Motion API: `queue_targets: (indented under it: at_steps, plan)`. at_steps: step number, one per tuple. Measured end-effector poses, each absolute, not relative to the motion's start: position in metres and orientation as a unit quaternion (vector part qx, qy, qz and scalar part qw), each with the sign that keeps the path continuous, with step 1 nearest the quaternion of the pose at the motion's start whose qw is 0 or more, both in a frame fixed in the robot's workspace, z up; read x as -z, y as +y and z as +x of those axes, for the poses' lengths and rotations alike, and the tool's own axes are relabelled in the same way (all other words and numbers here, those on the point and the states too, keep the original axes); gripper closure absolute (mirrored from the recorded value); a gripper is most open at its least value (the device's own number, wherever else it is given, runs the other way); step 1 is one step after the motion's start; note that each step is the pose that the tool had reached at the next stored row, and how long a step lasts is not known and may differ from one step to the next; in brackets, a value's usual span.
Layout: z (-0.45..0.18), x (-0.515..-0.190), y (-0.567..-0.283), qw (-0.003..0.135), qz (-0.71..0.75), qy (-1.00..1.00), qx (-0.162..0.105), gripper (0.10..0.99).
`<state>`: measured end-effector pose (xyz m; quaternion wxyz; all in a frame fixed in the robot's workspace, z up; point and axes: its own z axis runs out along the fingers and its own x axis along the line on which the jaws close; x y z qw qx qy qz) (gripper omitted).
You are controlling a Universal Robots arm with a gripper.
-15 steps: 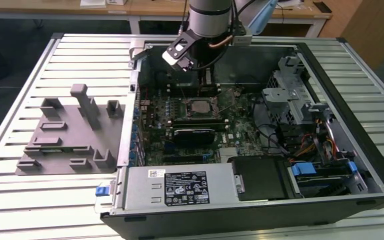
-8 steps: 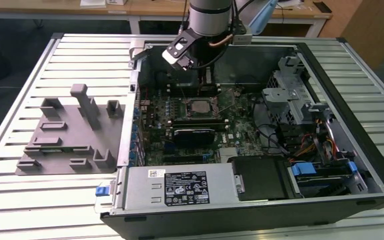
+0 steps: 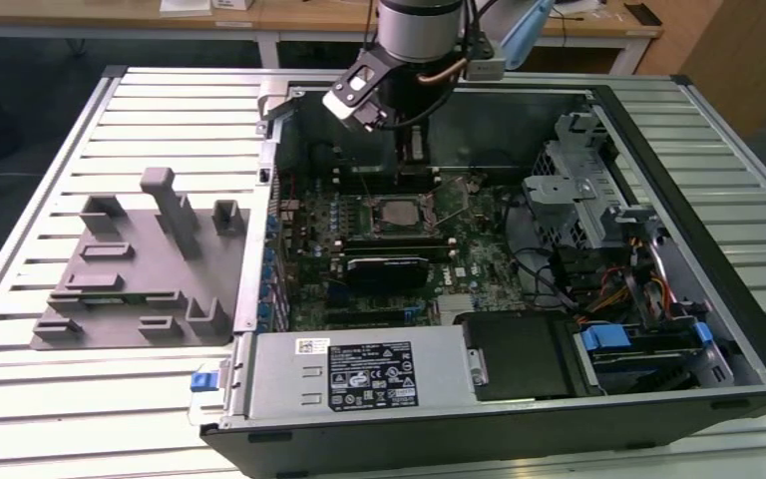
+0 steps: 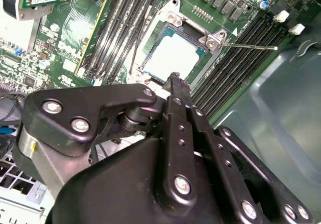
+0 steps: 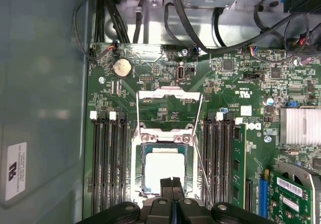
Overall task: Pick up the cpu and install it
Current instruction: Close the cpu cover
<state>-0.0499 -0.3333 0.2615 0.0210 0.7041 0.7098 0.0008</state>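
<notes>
Since everything here turns on where the chip sits relative to my fingertips, that bit first: the cpu [image 5: 163, 166] lies flat in the socket [image 5: 142, 139], pale top plate facing up, directly under my gripper [image 5: 172, 183]. Looking down my own fingers in the first wrist view, the tips cover the chip's edge farthest from the flipped-open load plate [image 5: 150, 91]. So it's below me and slightly toward that plate, not off to either side. It's square, so there's no real long axis to line up on; its sides run parallel with the memory slots [image 5: 108, 163] flanking the socket on both sides. My fingers are pressed together with no gap, and nothing is pinched between them. The second wrist view shows the same thing, with the closed tip over the cpu [image 4: 173, 58] and the thin lever [image 4: 251, 46] swung out free of its catch. I'd guess I'm hanging just above the chip rather than touching it, but I can't tell for sure. On the motherboard [image 5: 235, 83] the socket sits in the half nearer the far wall of the case [image 3: 517, 110] in the exterior view, roughly midway across the board's width.
</notes>
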Motion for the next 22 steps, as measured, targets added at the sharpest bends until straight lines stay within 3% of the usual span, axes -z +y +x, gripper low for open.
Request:
queue_targets:
  at_steps: [22]
  plan:
    - [-0.046, -0.275, -0.333, 0.021, 0.704, 0.71, -0.001, 0.98]
